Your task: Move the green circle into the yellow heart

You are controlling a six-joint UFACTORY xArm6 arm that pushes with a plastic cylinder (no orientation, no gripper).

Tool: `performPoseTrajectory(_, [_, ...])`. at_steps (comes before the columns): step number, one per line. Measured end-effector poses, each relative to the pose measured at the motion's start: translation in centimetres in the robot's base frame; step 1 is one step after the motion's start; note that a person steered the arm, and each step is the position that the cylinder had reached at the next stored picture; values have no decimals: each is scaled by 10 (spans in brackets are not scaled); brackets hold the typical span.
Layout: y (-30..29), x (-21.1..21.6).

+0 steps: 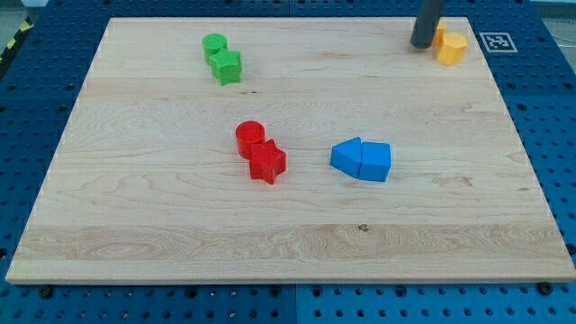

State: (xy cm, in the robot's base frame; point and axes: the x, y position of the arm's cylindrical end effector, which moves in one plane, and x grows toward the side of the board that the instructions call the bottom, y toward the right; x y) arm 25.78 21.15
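Now my tip [421, 45] touching yellow blocks [449, 44], holding nothing; green circle [214, 44] far left beside green star [227, 67]

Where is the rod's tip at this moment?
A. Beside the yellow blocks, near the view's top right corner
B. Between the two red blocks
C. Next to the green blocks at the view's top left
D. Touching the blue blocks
A: my tip stands just to the view's left of the yellow blocks at the board's top right, far from the green circle at the top left.
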Motion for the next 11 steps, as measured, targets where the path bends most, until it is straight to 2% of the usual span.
performPoseTrajectory(1, [-17,0])
performPoseTrajectory(3, [-153,-6])
performPoseTrajectory(5, [-308,-40])
performPoseTrajectory(6, [-369,-37])
performPoseTrajectory(7, [-391,-8])
performPoseTrajectory(9, [-379,22])
performPoseTrajectory(11, [-265,-2])
